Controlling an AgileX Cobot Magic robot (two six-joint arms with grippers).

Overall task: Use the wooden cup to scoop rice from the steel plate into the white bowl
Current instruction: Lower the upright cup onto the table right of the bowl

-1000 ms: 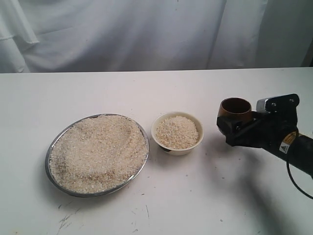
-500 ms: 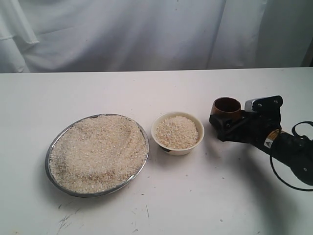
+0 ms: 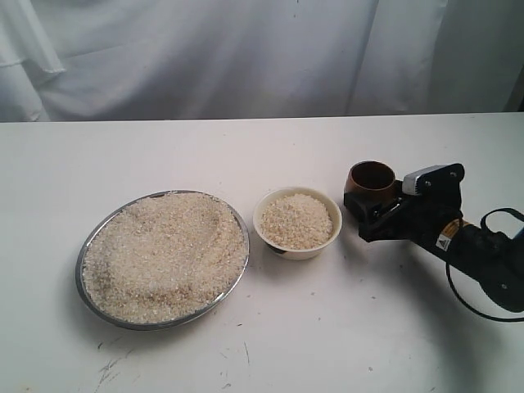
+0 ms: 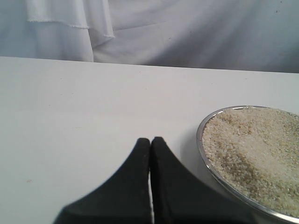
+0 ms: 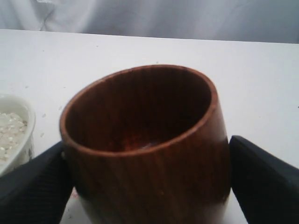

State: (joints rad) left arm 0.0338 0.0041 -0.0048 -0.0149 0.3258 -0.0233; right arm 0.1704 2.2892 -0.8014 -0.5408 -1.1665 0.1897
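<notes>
A: Where is the glossy, grained wooden cup (image 3: 372,178) seen?
B: It is clamped by the right gripper (image 3: 370,206) between black pads (image 5: 28,186), near the thick-rimmed white bowl (image 3: 299,250). Loose rice (image 3: 164,254) is heaped on the shiny steel plate (image 3: 79,270). The left gripper (image 4: 150,151) is pressed closed.

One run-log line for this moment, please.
right pincer: shut on empty wooden cup | left pincer: shut | white bowl: rice inside | steel plate: rice heaped

Lab-style test bench: scuffed white table (image 3: 164,151), draped white cloth backdrop (image 3: 205,57), cabled robot arm (image 3: 483,250)
</notes>
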